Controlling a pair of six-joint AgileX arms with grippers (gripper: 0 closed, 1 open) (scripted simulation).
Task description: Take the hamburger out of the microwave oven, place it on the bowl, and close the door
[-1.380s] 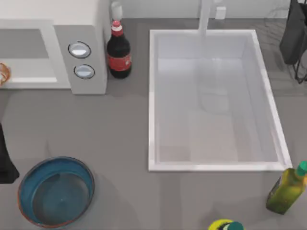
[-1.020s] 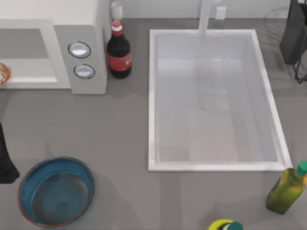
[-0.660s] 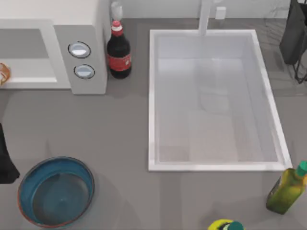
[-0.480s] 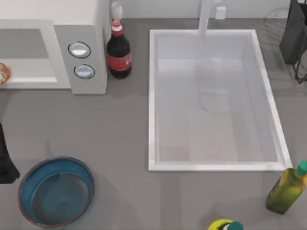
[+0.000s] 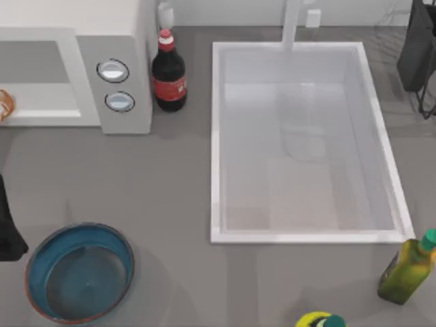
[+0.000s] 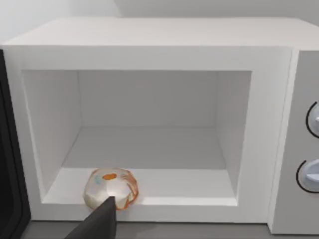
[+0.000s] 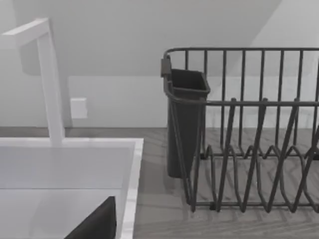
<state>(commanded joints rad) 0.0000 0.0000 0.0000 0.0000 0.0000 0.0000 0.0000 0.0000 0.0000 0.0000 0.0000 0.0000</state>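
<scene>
The white microwave oven (image 5: 116, 41) stands at the table's back left with its grey cavity (image 6: 149, 144) open. The hamburger (image 6: 110, 188) lies at the cavity's front lip, and it also peeks in at the left edge as the hamburger (image 5: 3, 104). The door (image 6: 9, 164) is swung open beside the cavity and shows its dark inner face. A dark part of my left gripper (image 6: 97, 224) hangs just in front of the hamburger, apart from it. The teal bowl (image 5: 41, 300) sits empty at the front left. My left arm (image 5: 7, 225) is at the table's left edge.
A cola bottle (image 5: 168, 75) stands right of the microwave. The white sink basin (image 5: 216, 150) with its faucet (image 7: 50, 79) fills the middle right. A dark dish rack (image 7: 249, 129) is at the back right, near my right gripper (image 7: 94, 226). An oil bottle (image 5: 407, 269) stands front right.
</scene>
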